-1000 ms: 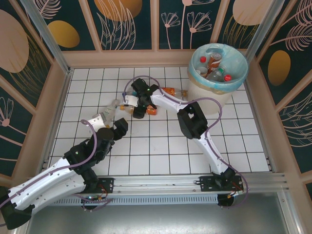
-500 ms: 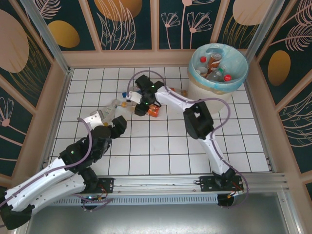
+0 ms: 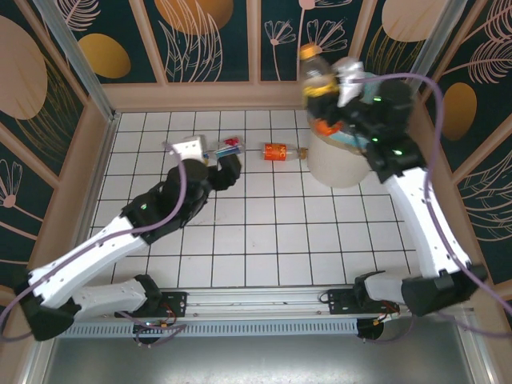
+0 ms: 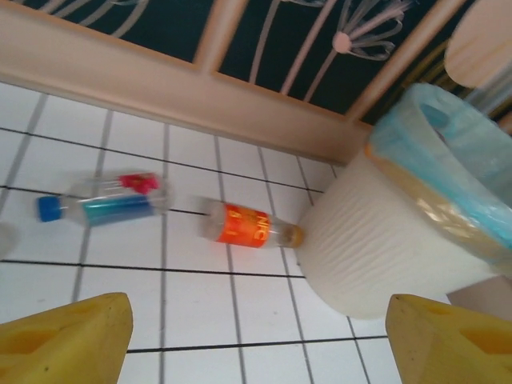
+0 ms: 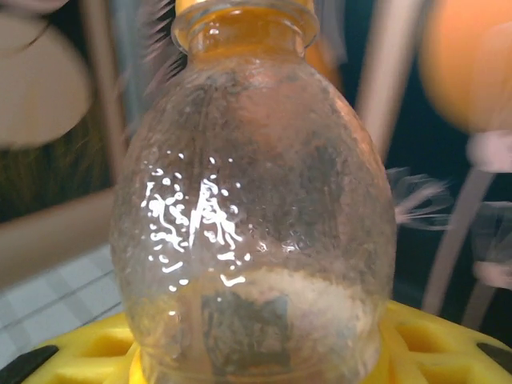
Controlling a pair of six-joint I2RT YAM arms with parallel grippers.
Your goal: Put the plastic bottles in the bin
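Left wrist view: we see the left fingers (image 4: 64, 336) standing wide apart at the near edge of the picture, with bare white tiles of the counter (image 4: 200, 312) between them and nothing gripped. Two plastic bottles lie on their sides beyond them, well clear of both. The blue-labelled bottle (image 4: 112, 206) is clear, with a blue cap and a red patch above its blue band, and it lies to the left. The orange-labelled bottle (image 4: 244, 226) lies to its right, its gold cap just beside the ribbed wall of the bin (image 4: 360, 240). Pale lettering runs along the orange label, but we cannot read it. We count one bin, cream-white, with a light-blue bag folded over its rim.

Right wrist view: the right fingers (image 5: 448, 340) are clamped on one bottle. This held bottle (image 5: 248, 200) rises from between them with its yellow cap at the top. Its clear, rounded body is speckled with small bright marks. A dark square patch low down carries no writing we can make out.

Top external view: we count three bottles and one bin. The right arm (image 3: 420, 208) carries the held bottle high, where it appears above the bin's far-left rim. The other two lie in a row on the counter left of the bin. The blue-labelled one is nearest the tip of the left arm (image 3: 120, 240).
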